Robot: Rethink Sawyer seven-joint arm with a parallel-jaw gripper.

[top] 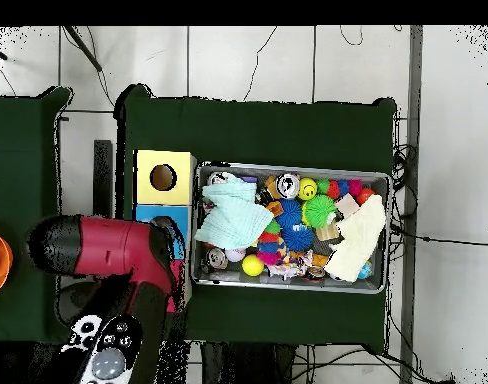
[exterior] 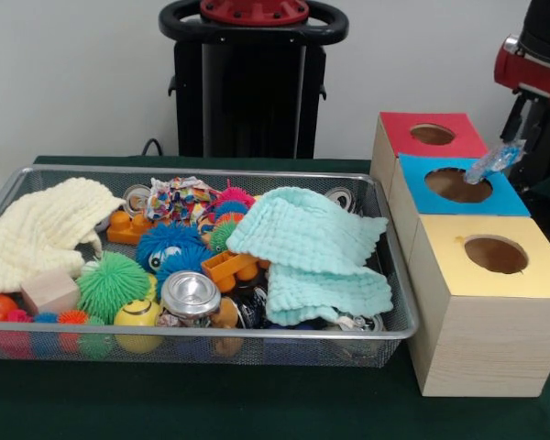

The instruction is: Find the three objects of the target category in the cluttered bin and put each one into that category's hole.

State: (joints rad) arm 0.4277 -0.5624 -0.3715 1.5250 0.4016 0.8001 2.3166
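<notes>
Plastic wad (exterior: 495, 161), clear with blue patches, hangs just above the far-right rim of the hole in the blue-topped box (exterior: 458, 186), tilted with its long axis slanting down toward that hole. I judge the gripper (exterior: 518, 147) is clamped on the wad's upper end, though the arm hides its tips. From the blue-topped box, the bin (exterior: 394, 275) sits just beside, on the side away from the arm; I spot no other wads among its toys and cloths. No writing is readable.

A robot arm (top: 108, 250) with a glossy red casing, black joints, and a grey-and-white round-buttoned panel.
</notes>
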